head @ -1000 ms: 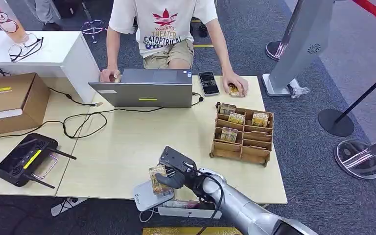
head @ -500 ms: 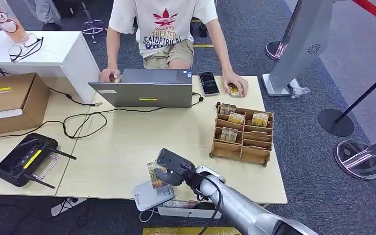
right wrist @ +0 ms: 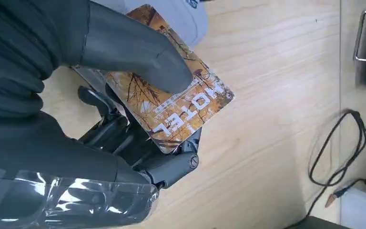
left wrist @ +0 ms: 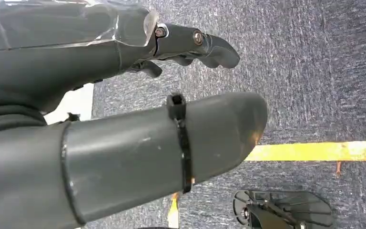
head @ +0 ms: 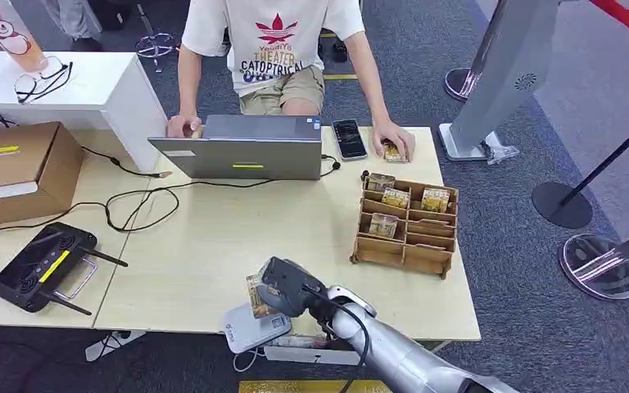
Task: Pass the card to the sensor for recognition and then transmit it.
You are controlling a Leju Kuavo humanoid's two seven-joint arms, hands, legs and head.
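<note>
Surroundings: laptop [head: 246, 147], phone [head: 349, 138], wooden organizer [head: 406, 225] — four cards inside
Right hand [head: 285, 286]: grasps card [head: 259, 295] over sensor [head: 251, 327]
Left hand [left wrist: 124, 119]: released

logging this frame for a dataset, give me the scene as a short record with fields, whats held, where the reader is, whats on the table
held item: hotel card, gripped by right hand
card position: above the table near the front edge, beside the card reader
reader: pale card reader at the front table edge
left hand: left hand holds nothing, above carpet
card rack: wooden organiser with several cards in its slots
person: seated behind the laptop, one hand on a card beside the phone
also on table: black controller, cardboard box
</note>
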